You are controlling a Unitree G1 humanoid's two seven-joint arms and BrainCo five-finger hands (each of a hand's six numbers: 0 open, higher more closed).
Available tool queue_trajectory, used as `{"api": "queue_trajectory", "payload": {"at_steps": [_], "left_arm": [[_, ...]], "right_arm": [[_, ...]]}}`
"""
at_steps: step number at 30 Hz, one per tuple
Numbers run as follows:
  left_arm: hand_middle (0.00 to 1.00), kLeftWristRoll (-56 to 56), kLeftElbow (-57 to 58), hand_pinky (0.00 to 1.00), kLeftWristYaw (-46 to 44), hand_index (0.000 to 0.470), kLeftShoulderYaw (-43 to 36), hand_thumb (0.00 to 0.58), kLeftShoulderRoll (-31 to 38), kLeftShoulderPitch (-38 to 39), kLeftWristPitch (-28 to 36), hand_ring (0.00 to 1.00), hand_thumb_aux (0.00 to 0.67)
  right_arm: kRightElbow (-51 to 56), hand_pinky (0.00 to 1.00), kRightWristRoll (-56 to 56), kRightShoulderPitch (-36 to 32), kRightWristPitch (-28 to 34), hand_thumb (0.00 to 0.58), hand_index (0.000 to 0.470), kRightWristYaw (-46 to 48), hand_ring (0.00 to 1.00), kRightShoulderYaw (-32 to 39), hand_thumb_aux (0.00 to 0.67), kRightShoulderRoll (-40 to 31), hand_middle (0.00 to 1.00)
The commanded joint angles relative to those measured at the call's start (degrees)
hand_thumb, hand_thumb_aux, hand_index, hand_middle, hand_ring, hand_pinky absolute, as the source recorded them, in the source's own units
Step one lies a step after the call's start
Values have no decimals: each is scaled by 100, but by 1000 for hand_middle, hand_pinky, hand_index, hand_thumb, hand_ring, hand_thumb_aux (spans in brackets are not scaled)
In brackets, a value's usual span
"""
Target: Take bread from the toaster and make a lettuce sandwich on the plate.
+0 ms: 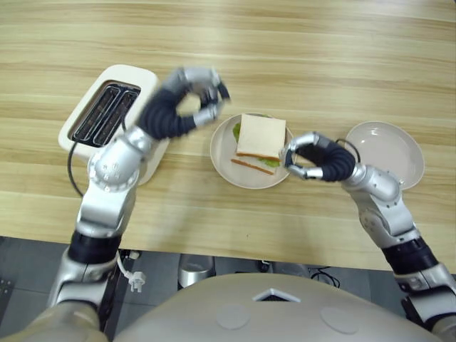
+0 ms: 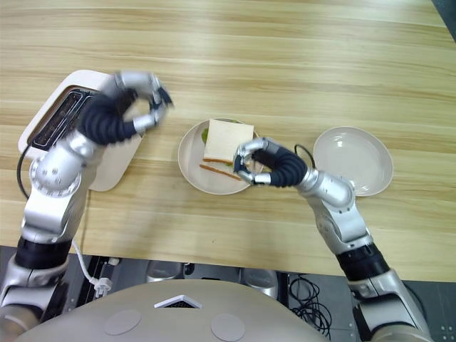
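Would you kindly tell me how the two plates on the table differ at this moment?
The left plate carries the sandwich; the right plate is bare. The left plate lies nearer the toaster, with the right hand held well above it; the right plate lies beyond that hand, untouched. Both are round, pale and flat on the wooden table.

A pale, plank-grained wooden bench (image 1: 285, 43) spans the scene under even light. Beyond its near edge lies grey floor (image 1: 21, 263), with a white plug (image 1: 135, 279) and black cables (image 2: 306, 288).
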Motion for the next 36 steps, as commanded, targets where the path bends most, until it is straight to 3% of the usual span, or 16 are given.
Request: {"api": "queue_trajectory", "payload": {"at_steps": [1,8,17,25,33,36], "left_arm": [[1000,606,397,1000,-751,460,-540,580,376,462,-99,1000,670],[1000,3557,1973,1000,-412,460,-1640,580,564,207,-872,1000,670],[1000,6820,4289,1000,1560,460,-2630,580,207,-1018,-1131,1000,670],[1000,7262,6206,1000,3090,460,-2693,580,-687,-2369,-1038,1000,670],[1000,6656,8809,1000,3900,460,-2408,580,-1635,-3738,-1164,1000,670],[1000,6501,9473,1000,4002,460,-2409,580,-1916,-4017,-1231,1000,670]], "right_arm": [[372,1000,-1321,179,-85,580,460,14,1000,63,670,-27,1000],[1542,1000,-4506,-192,-907,580,460,-999,1000,535,670,207,1000],[2810,1000,-7131,-1195,-1108,580,460,-2813,1000,1001,670,465,1000],[4108,1000,-7809,-2298,-969,580,460,-3710,1000,1184,670,782,1000],[7046,1000,-7776,-4252,-1272,580,460,-4840,1000,1261,670,1542,1000],[7755,1000,-7769,-4639,-1195,580,460,-5146,1000,1266,670,1683,1000]]}}
